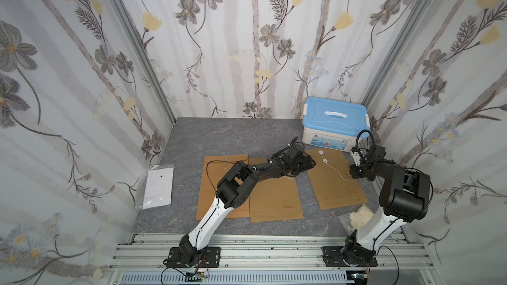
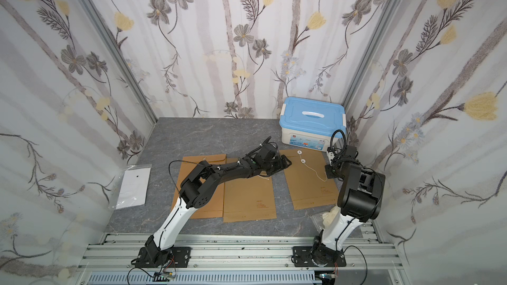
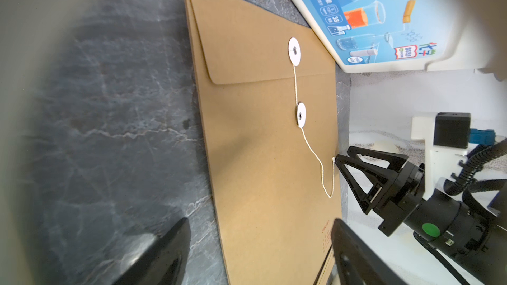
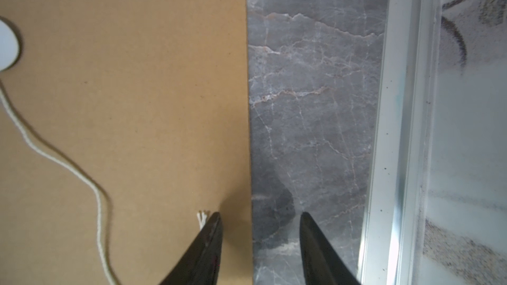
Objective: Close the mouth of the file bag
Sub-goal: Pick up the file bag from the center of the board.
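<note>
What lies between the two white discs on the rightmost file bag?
A white string runs from the flap's disc to the body's disc, over the flap edge; the left wrist view shows it.

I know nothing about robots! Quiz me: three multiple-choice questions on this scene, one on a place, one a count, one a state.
1. Where is the blue-lidded box?
A. far right corner of the table
B. near left corner
C. atop a bag

2. How many brown file bags lie there?
A. two
B. three
C. five

3. The string of the right file bag is:
A. missing
B. fully wound
C. trailing loose

1 A: it stands by the back wall. 2 B: three lie side by side. 3 C: its tail curves free across the paper.
</note>
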Controlling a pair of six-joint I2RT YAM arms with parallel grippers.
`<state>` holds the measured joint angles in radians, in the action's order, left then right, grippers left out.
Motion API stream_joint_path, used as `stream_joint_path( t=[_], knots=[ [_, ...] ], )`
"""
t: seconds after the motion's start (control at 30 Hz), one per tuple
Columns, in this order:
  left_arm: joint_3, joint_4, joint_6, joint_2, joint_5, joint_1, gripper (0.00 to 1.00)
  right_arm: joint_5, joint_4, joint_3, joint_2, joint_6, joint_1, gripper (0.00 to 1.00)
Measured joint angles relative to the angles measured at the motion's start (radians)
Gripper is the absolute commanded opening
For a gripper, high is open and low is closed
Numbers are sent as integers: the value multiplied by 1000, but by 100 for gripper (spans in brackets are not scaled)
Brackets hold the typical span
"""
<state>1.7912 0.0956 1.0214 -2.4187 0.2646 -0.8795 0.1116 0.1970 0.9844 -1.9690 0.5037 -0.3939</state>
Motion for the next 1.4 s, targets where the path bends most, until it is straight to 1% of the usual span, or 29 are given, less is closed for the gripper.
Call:
stream_joint_path(
  t=[0.03,0.2,0.27,0.33,0.47,0.63,0.7,0.8,0.87,0.93,1.0,1.07,1.13,1.23,1.4],
  knots=[
    [-3,14,4,-2,2,0,82,-1,6,4,-1,10,2,40],
    [-43,97,27,-2,18,1,74,-32,24,11,-2,47,25,40],
    [-57,123,30,-2,21,0,74,-43,13,0,5,55,30,40],
    [-70,153,38,-2,28,0,68,-45,-1,-10,11,56,32,40],
    [-74,217,61,-17,51,-2,67,-66,-7,-14,14,67,42,40],
    [-66,263,78,-39,76,-7,62,-82,-8,-14,14,74,50,39],
    [-66,267,79,-40,79,-8,65,-86,-6,-13,13,78,53,38],
    [-70,220,78,-25,68,-8,74,-89,-5,-12,13,81,55,38],
    [-78,114,65,21,14,-10,77,-91,-5,-12,12,81,55,38],
    [-61,23,50,46,-35,-15,85,-91,-5,-13,12,81,55,38],
    [-14,-51,40,40,-76,-24,85,-92,-5,-13,12,81,56,38],
    [39,-80,31,3,-72,-34,85,-93,-5,-13,13,82,58,38],
    [69,-57,37,-36,-61,-38,84,-105,-5,-14,14,85,63,38],
    [70,-25,58,-48,-50,-35,84,-121,-6,-15,15,95,72,38],
    [-2,122,89,-47,-48,-31,76,-134,-6,-15,17,104,78,37]
  ],
)
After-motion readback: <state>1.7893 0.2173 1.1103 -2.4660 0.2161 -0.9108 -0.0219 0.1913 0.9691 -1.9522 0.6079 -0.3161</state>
